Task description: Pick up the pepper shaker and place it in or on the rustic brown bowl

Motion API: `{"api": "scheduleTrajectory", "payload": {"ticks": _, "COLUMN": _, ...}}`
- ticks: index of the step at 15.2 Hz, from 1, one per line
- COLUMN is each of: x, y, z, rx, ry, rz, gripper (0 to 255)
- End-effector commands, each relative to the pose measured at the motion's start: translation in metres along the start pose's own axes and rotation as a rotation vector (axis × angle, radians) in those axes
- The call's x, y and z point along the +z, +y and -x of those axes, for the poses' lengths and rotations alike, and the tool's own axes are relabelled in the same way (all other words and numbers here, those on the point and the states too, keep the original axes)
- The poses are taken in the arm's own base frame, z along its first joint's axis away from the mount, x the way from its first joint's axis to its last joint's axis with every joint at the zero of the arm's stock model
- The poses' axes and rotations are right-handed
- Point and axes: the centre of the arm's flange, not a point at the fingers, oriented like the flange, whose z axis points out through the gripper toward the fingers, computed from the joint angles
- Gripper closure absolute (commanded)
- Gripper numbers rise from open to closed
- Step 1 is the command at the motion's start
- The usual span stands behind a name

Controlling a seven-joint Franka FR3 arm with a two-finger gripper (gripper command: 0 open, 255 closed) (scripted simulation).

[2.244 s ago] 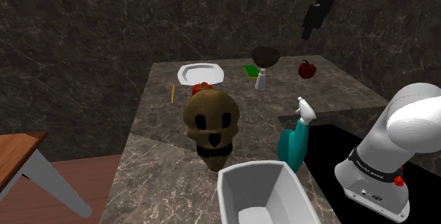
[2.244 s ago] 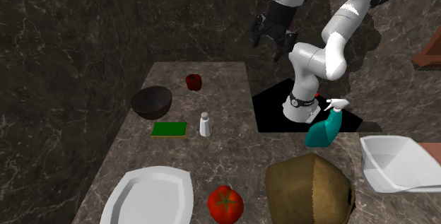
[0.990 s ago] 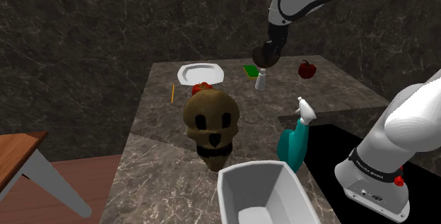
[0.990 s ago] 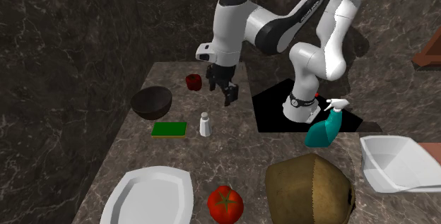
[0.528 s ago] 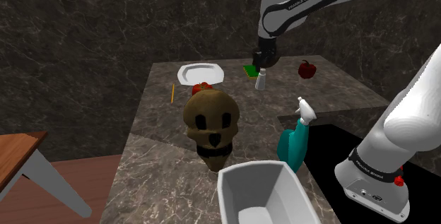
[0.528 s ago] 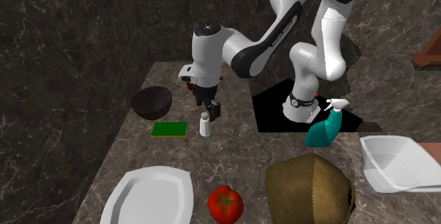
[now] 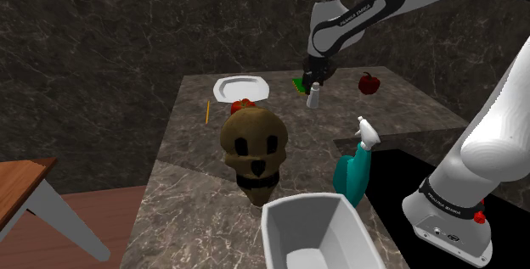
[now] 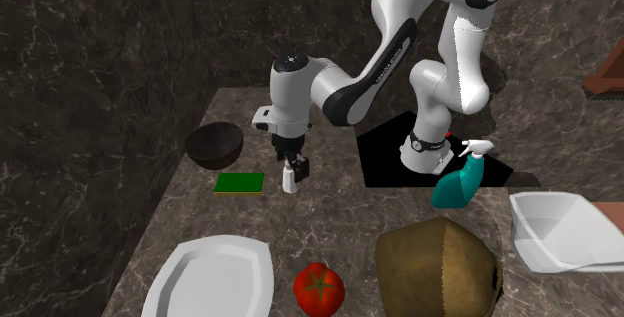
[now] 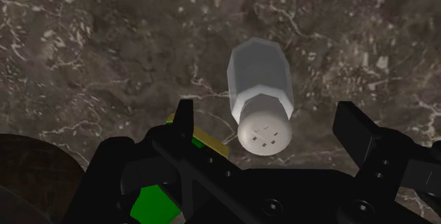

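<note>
The pepper shaker (image 8: pixel 290 179) is a small white bottle with a holed cap, standing upright on the dark marble counter (image 8: pixel 330 215). In the shoulder view the shaker (image 7: pixel 313 98) stands under the arm's black hand. My gripper (image 8: pixel 292 166) points down right over it and is open. In the wrist view the shaker (image 9: pixel 260 97) lies between the two fingers (image 9: pixel 185 120), which stand wide apart and touch nothing. The dark brown bowl (image 8: pixel 214 143) sits a short way beyond the shaker, toward the second exterior view's left, and its rim (image 9: pixel 28 177) shows beside the gripper.
A green pad (image 8: pixel 240 182) lies between shaker and bowl. A red fruit (image 7: pixel 369 82), white plate (image 7: pixel 241 86), tomato (image 8: pixel 318 288), brown skull-faced sack (image 7: pixel 252 148), teal spray bottle (image 7: pixel 352 170) and white tub (image 7: pixel 314 233) share the counter. A wall backs the bowl.
The arm has swung down from high above the stand to the shaker. The hand sank the last stretch onto the shaker's top, its fingers wide throughout.
</note>
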Motion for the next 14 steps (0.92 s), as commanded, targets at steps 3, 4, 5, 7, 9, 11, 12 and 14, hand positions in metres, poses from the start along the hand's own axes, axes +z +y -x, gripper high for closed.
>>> {"api": "scheduleTrajectory", "payload": {"ticks": 3, "x": 0.0034, "y": 0.0001, "z": -0.0001, "rx": 0.0, "ry": 0.001, "rz": 0.0, "gripper": 0}}
{"api": "scheduleTrajectory", "payload": {"ticks": 4, "x": 0.0034, "y": 0.0001, "z": -0.0001, "rx": 0.0, "ry": 0.001, "rz": 0.0, "gripper": 0}}
{"api": "scheduleTrajectory", "payload": {"ticks": 5, "x": 0.0034, "y": 0.0001, "z": -0.0001, "rx": 0.0, "ry": 0.001, "rz": 0.0, "gripper": 0}}
{"api": "scheduleTrajectory", "payload": {"ticks": 7, "x": 0.0033, "y": 0.0001, "z": -0.0001, "rx": 0.0, "ry": 0.001, "rz": 0.0, "gripper": 0}}
{"api": "scheduleTrajectory", "payload": {"ticks": 9, "x": 0.0033, "y": 0.0001, "z": -0.0001, "rx": 0.0, "ry": 0.001, "rz": 0.0, "gripper": 255}}
{"api": "scheduleTrajectory", "payload": {"ticks": 11, "x": 0.0034, "y": 0.0001, "z": -0.0001, "rx": 0.0, "ry": 0.001, "rz": 0.0, "gripper": 255}}
{"api": "scheduleTrajectory", "payload": {"ticks": 12, "x": 0.0034, "y": 0.0001, "z": -0.0001, "rx": 0.0, "ry": 0.001, "rz": 0.0, "gripper": 255}}
{"api": "scheduleTrajectory", "payload": {"ticks": 14, "x": 0.0034, "y": 0.0002, "z": 0.0, "rx": 0.0, "ry": 0.001, "rz": 0.0, "gripper": 255}}
